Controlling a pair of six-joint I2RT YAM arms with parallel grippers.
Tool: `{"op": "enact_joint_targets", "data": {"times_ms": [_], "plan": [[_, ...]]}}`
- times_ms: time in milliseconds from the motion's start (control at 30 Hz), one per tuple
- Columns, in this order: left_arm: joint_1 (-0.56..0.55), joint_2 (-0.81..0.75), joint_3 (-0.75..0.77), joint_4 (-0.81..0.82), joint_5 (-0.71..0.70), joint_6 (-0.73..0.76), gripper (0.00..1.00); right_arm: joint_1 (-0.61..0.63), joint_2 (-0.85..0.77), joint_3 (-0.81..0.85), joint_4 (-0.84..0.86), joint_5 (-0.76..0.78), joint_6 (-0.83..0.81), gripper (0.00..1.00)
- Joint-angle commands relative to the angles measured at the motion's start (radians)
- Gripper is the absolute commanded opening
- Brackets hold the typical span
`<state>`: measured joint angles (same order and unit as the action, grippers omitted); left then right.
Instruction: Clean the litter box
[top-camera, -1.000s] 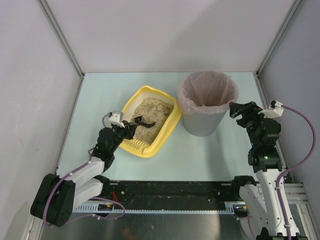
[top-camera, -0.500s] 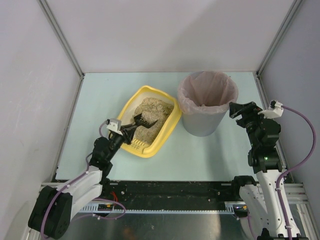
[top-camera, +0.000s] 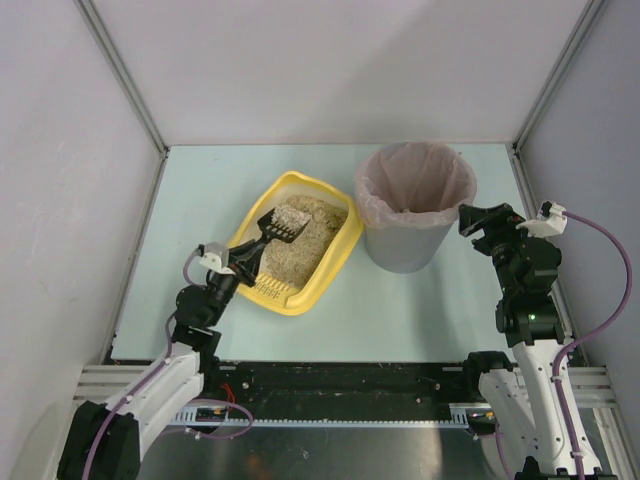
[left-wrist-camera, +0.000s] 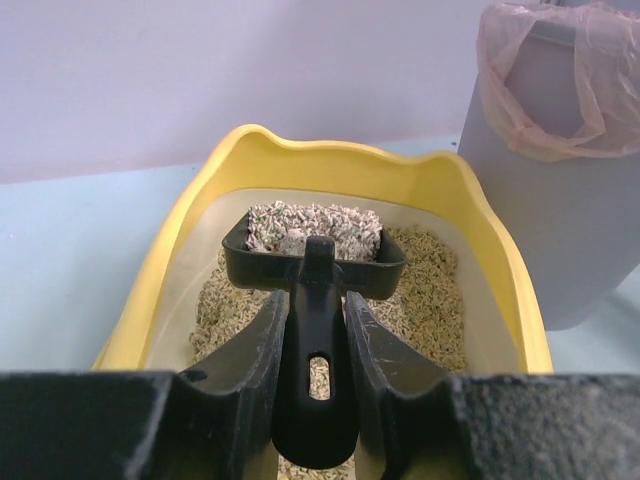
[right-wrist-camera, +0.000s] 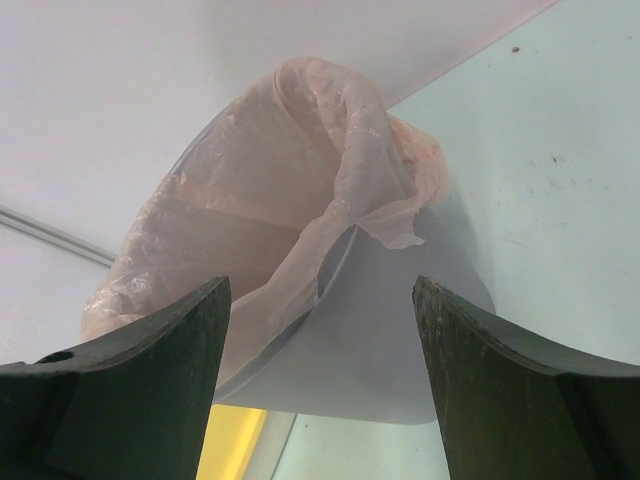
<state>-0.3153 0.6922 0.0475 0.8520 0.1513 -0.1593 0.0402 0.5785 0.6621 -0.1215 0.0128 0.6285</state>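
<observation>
A loaded scoop (left-wrist-camera: 312, 240) is held clamped in the left gripper (left-wrist-camera: 315, 312) above the litter box (top-camera: 336, 262), mid-table, just left of the bin (top-camera: 400, 252). The right gripper (right-wrist-camera: 320, 292) is seen with jaws apart and empty. The scoop is best kept level in transit.

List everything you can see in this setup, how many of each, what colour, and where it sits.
litter box: one, yellow, left of the bin
litter: one bed, beige, inside the litter box
scoop: one, black, above the litter box, loaded with litter
bin: one, grey, right of the litter box
liner: one, pinkish, folded over the bin's rim
table: one, pale blue-green, under everything
left gripper: one, black, shut on the scoop's handle
right gripper: one, black, open, beside the bin on its right
</observation>
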Motion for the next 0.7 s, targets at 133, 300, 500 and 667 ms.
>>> {"op": "enact_joint_targets", "data": {"times_ms": [133,300,500,667], "plan": [[0.012,-0.055,-0.040,0.068,-0.051,-0.012,0.00,0.009,-0.003,0.007,0.043,0.024,-0.006,0.78],[0.018,-0.098,-0.040,0.061,-0.021,-0.011,0.00,0.012,-0.002,0.007,0.043,0.035,-0.007,0.78],[0.021,-0.094,-0.055,0.058,0.042,-0.042,0.00,0.020,0.009,0.007,0.046,0.044,-0.007,0.78],[0.024,-0.132,-0.058,0.055,0.068,-0.051,0.00,0.030,0.009,0.007,0.051,0.052,-0.015,0.78]]}}
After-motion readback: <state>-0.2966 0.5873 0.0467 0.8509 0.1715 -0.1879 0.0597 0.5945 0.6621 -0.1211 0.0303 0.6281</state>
